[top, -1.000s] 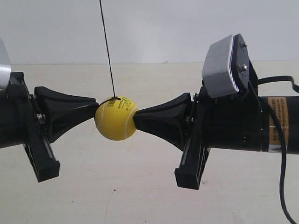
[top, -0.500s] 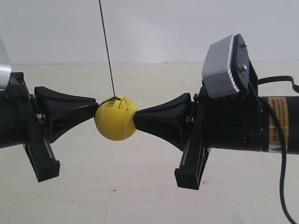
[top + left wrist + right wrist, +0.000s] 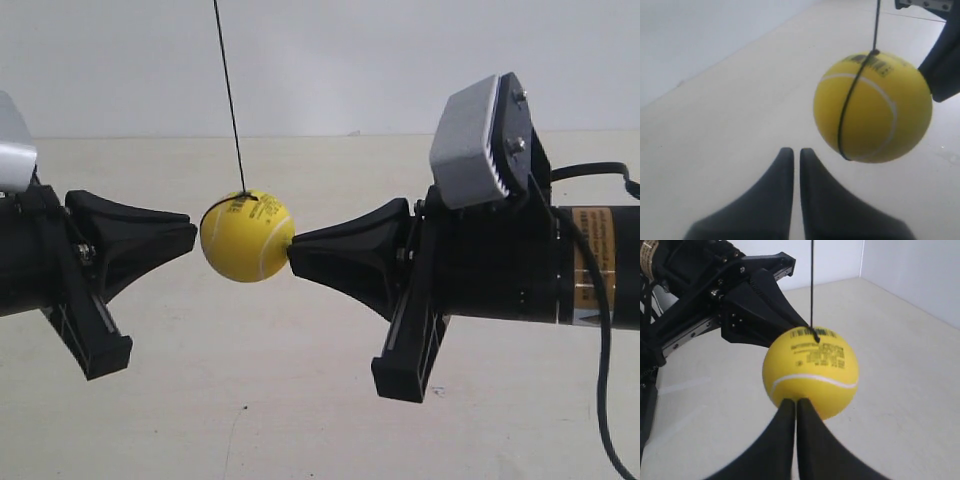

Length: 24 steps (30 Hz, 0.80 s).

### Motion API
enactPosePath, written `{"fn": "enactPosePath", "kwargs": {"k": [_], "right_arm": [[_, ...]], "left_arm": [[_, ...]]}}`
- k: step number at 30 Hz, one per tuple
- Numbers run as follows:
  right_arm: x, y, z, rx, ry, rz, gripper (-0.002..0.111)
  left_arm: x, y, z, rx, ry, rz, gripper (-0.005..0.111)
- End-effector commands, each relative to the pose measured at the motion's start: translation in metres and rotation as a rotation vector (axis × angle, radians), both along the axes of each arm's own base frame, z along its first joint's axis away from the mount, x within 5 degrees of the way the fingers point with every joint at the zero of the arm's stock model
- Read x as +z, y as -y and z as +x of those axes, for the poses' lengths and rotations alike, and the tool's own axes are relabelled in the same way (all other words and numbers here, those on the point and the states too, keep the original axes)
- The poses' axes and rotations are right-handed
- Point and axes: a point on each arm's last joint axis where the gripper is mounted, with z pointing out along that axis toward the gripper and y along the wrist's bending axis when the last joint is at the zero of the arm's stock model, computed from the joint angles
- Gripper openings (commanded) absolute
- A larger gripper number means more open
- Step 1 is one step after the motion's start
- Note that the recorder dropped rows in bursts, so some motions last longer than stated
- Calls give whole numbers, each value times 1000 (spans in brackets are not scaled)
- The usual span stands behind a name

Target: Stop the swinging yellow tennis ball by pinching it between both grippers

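The yellow tennis ball (image 3: 247, 236) hangs on a thin black string (image 3: 228, 95) between the two black wedge grippers. My right gripper (image 3: 292, 250), on the arm at the exterior view's right, is shut and its tips touch the ball's side. In the right wrist view the ball (image 3: 811, 372) rests against my right gripper's (image 3: 796, 402) tips, with the left gripper's wedge (image 3: 765, 295) behind it. My left gripper (image 3: 190, 232) is shut and stands a small gap away from the ball. In the left wrist view the ball (image 3: 872, 107) hangs beside and beyond my left gripper (image 3: 792, 151).
A pale beige tabletop (image 3: 250, 400) lies below and a white wall (image 3: 350, 60) stands behind. A grey ribbed block (image 3: 468, 140) tops the right arm, and a black cable (image 3: 605, 330) loops down at the exterior view's right edge.
The left gripper has pulled back away from the ball, opening a small gap. The ball has shifted slightly toward it and up. The right gripper stays against the ball.
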Motion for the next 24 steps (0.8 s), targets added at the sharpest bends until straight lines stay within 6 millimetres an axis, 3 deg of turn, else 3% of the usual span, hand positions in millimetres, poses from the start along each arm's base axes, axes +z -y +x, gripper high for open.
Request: {"fn": "enactPosePath", "kwargs": {"k": [1, 7, 24], "right_arm": [[-1, 1, 4, -43, 2, -23, 0], [0, 1, 5, -51, 3, -9, 0], [3, 0, 3, -23, 14, 27, 0]], "left_arm": [[5, -6, -2, 80, -5, -11, 5], [14, -8, -7, 81, 27, -49, 5], [14, 7, -11, -92, 32, -130, 5]]}}
